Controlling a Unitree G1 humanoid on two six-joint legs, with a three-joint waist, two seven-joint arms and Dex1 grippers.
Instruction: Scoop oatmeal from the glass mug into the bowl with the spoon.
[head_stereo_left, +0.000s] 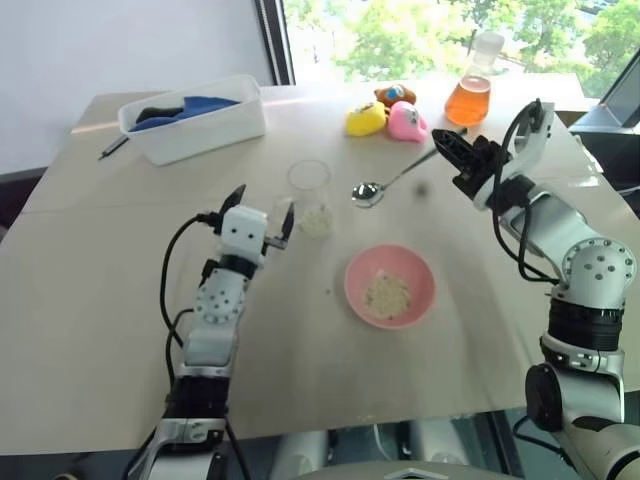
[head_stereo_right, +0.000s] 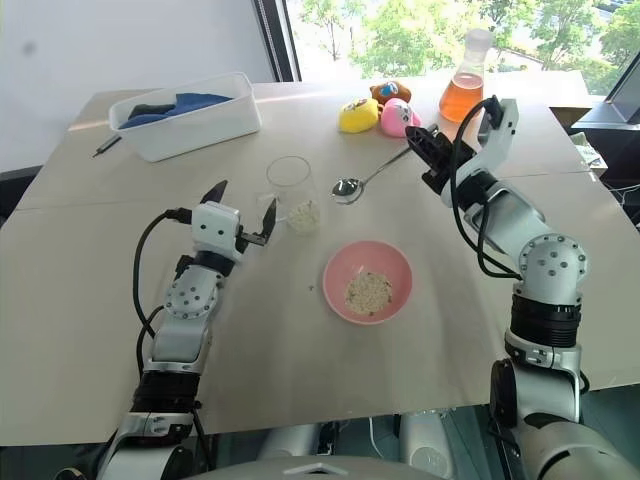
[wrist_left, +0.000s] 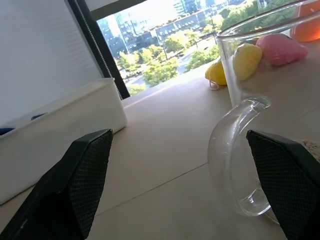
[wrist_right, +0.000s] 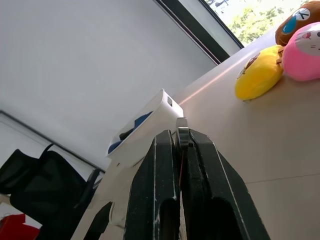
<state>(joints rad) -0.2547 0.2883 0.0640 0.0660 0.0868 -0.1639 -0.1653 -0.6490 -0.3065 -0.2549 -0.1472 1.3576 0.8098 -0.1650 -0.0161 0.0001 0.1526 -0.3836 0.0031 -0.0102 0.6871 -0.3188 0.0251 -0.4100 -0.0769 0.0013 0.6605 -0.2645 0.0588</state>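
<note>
On the broad tan counter (head_stereo_left: 100, 300), mid-scoop: the right hand (head_stereo_left: 455, 150), clamped on the slim steel spoon (head_stereo_left: 385, 183), holds it over the counter between servings. The shallow pink bowl (head_stereo_left: 390, 286) already holds flakes; the clear glass mug (head_stereo_left: 311, 198), just far-left of it, keeps some oatmeal (head_stereo_left: 316, 222), seemingly little. The left hand (head_stereo_left: 262, 210), spread wide beside the mug's handle, should steady it next.

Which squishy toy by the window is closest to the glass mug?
The yellow toy. It sits on the glass mug's side of the group, with the pink toy and brown toy farther away.
</note>
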